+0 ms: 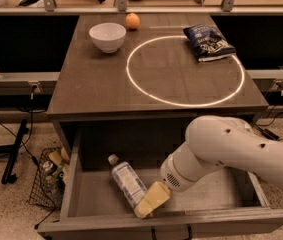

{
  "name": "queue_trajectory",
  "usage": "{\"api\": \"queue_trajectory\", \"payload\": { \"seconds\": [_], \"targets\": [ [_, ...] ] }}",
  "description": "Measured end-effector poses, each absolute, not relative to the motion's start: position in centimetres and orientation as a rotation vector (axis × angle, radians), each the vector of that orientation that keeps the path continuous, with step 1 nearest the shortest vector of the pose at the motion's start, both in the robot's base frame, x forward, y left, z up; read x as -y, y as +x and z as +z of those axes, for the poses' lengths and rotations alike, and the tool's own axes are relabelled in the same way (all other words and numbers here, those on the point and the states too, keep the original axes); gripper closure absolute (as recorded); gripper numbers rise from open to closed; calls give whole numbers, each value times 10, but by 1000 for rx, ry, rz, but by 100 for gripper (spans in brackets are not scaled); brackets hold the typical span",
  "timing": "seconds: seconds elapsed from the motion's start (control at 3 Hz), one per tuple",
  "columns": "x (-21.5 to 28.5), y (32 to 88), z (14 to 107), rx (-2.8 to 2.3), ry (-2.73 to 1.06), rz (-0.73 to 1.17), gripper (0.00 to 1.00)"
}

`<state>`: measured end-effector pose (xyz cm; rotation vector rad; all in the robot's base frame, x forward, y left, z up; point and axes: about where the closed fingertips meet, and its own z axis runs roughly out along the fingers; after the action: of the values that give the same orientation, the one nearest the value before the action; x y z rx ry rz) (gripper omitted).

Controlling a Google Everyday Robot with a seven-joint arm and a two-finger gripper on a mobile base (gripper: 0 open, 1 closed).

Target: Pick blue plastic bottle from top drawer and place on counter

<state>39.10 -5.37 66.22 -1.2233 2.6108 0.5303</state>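
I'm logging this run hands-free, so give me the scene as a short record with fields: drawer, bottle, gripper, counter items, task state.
drawer: top drawer pulled open below the counter
bottle: blue plastic bottle lying on its side in the drawer, cap toward the back
gripper: gripper low inside the drawer at the bottle's near end; contact unclear
counter items: white bowl, orange, dark blue snack bag overlapping the glowing circle
task state: bottle not yet on the counter

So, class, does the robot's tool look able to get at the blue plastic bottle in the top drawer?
Probably yes: the top drawer is open, nothing covers the blue plastic bottle, and the tool is at its lower end.
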Motion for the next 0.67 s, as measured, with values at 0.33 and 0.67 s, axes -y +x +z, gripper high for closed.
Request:
{"api": "queue_trajectory", "payload": {
  "seconds": [0.33,0.67],
  "targets": [
    [4,400,642,-2589,-1179,617,0],
    [-48,414,630,-2574,-1158,664,0]
  ]
}}
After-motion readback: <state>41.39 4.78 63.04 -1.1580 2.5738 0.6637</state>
